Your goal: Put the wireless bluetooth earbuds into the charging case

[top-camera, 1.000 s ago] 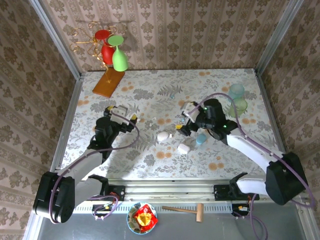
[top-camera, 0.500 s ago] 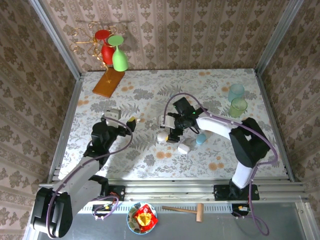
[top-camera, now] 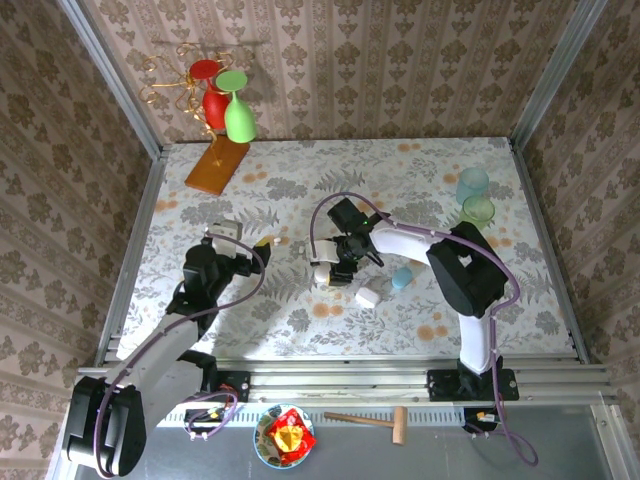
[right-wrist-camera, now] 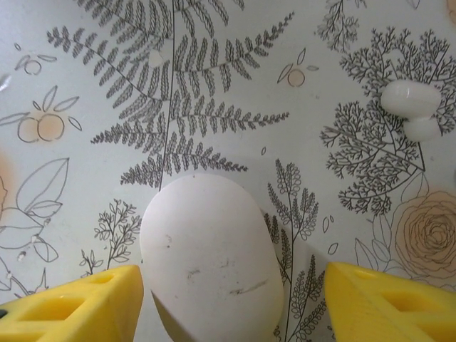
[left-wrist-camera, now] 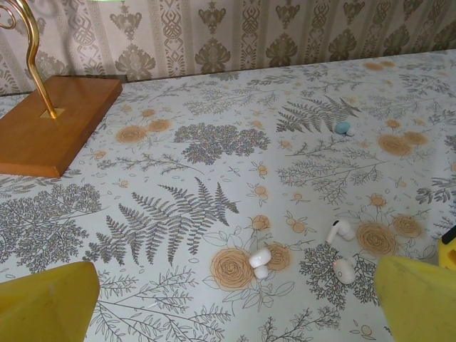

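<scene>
- At the near side of the floral-printed bench (top-camera: 420,170), a small white rounded plastic block (top-camera: 368,296) lies alone. A small light-blue rounded piece (top-camera: 401,278) is just beside it on the right.
- Just beyond the block, the right gripper (top-camera: 324,272) hangs low over a white egg-shaped plastic case (right-wrist-camera: 210,263). Its yellow fingers (right-wrist-camera: 71,306) stand apart, one on each side of the case. A gap shows at the right-hand finger, but the gripper is closing around the case.
- Farther left, the left gripper (top-camera: 247,236) is spread wide and empty above bare bench.
- Ahead of it, three tiny white earbuds (left-wrist-camera: 260,260) lie loose on the bench, near one another among the printed roses and outside the case.
- A tiny light-blue earbud (left-wrist-camera: 343,127) lies farther on, well apart from them.
- Toward the far right, two translucent green cups (top-camera: 478,210) stand close together.
- At the far left corner, an orange-brown wooden base (top-camera: 215,165) carries a gold wire stand (top-camera: 170,70) with a red and a green glass hanging from it.
</scene>
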You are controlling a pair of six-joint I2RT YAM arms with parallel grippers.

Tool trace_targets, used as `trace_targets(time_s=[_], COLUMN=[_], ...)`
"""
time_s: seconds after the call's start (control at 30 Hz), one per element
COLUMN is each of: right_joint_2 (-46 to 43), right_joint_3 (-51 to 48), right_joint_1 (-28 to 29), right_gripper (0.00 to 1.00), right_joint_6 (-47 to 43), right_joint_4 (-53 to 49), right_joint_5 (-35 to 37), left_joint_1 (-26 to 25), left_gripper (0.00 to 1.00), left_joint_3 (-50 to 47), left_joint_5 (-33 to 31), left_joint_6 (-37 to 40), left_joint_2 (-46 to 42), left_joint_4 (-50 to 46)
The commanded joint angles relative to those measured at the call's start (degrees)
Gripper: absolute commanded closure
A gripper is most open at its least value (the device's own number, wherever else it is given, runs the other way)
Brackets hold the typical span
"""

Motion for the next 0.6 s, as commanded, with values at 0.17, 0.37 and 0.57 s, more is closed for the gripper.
trace_targets(time_s=[0.17, 0.37, 0.57], right_joint_2=[1.9, 1.8, -0.3], right_joint_3=[2.2, 2.4, 1.4], right_joint_1=[0.4, 0.4, 0.1], right_gripper=[0.41, 0.51, 0.56], right_joint_6=[-1.6, -1.0, 0.4], right_joint_4=[-4.8, -4.5, -3.5], right_joint_5=[2.8, 2.5, 2.2], left_joint_1=[0.6, 0.6, 0.6], left_gripper=[0.0, 0.0, 0.0], left_joint_3=[0.8, 0.2, -0.2], left_joint_5=[0.9, 1.1, 2.2], left_joint_6=[-1.2, -1.5, -0.5], left_joint_2=[-0.2, 0.0, 0.4], left_joint_4=[1.6, 2.6, 3.6])
